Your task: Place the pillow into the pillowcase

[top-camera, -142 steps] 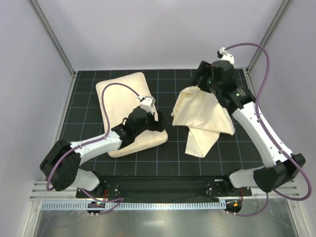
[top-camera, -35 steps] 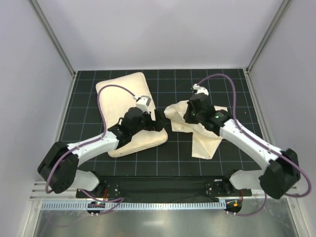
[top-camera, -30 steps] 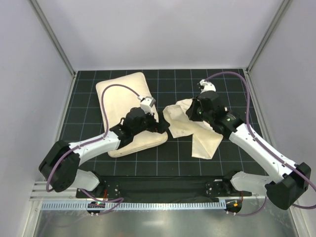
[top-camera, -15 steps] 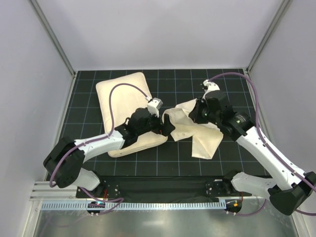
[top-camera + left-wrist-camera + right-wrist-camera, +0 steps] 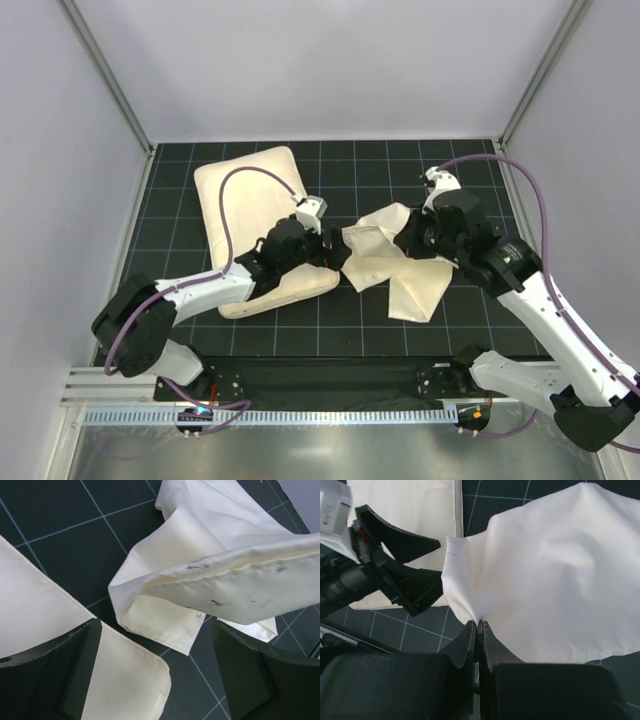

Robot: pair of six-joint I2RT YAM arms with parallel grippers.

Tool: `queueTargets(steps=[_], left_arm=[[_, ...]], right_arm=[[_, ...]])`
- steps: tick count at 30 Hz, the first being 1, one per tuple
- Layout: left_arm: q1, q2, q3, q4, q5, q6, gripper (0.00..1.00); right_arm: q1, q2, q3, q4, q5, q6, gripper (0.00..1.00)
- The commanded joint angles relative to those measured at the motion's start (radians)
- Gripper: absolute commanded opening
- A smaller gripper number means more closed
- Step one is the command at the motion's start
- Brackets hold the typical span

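- I have the pillow (image 5: 250, 200) lying flat on the left half of the black gridded mat (image 5: 480, 320), turned at a slant, with its near right corner pointing toward the centre.
- The pillowcase (image 5: 415, 280) is right of centre, crumpled. Its near part lies flat on the mat and its far left part is raised.
- Pillow and pillowcase are just beside each other, and from above I cannot tell whether they touch. In the left wrist view a strip of mat shows between the pillow corner (image 5: 130, 680) and the nearest flap of the pillowcase (image 5: 165, 625).
- My left arm reaches across the near right part of the pillow. The left gripper (image 5: 337, 250) sits at that corner, facing the pillowcase.
- In the left wrist view the left gripper (image 5: 157, 630) is spread wide and holds nothing. One finger (image 5: 70, 675) is over the pillow and the other (image 5: 245, 675) is over the mat under the raised cloth.
- The right gripper (image 5: 407, 240) is over the far part of the pillowcase.
- In the right wrist view the right gripper (image 5: 478, 630) is pressed together on a pinch of pillowcase (image 5: 545, 580), which billows up away from the fingers.
- That view also shows the spread left gripper (image 5: 440, 565) right at the edge of the raised cloth, with the pillow (image 5: 405, 500) behind it.
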Motion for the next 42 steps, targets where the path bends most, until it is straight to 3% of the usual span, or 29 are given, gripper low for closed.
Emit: queueTargets(steps=[1, 5, 19, 30, 33, 36, 37, 38, 42], left_arm=[[-0.001, 0.053, 0.051, 0.027, 0.003, 0.02, 0.95], [-0.001, 0.128, 0.077, 0.073, 0.129, 0.02, 0.92], [-0.001, 0.248, 0.144, 0.079, 0.275, -0.029, 0.85], [-0.014, 0.271, 0.154, 0.107, 0.336, -0.059, 0.67], [-0.014, 0.265, 0.153, 0.107, 0.34, -0.049, 0.53], [-0.014, 0.26, 0.153, 0.099, 0.349, -0.04, 0.24], [-0.015, 0.257, 0.156, 0.093, 0.352, -0.039, 0.06], [-0.015, 0.253, 0.154, 0.093, 0.355, -0.037, 0.0], [-0.017, 0.178, 0.119, 0.093, 0.317, -0.022, 0.0]], right_arm=[[-0.001, -0.046, 0.083, -0.025, 0.012, -0.024, 0.04], [0.0, -0.049, 0.123, -0.056, 0.021, -0.044, 0.04], [-0.013, 0.009, 0.384, -0.121, 0.127, -0.064, 0.04], [-0.06, 0.049, 0.493, -0.131, 0.207, -0.048, 0.04], [-0.088, 0.063, 0.528, -0.122, 0.192, -0.042, 0.04], [-0.109, 0.079, 0.557, -0.113, 0.176, -0.039, 0.04], [-0.115, 0.086, 0.567, -0.11, 0.172, -0.039, 0.04], [-0.123, 0.087, 0.568, -0.108, 0.158, -0.038, 0.04], [-0.174, 0.084, 0.571, -0.099, 0.123, -0.035, 0.04]])
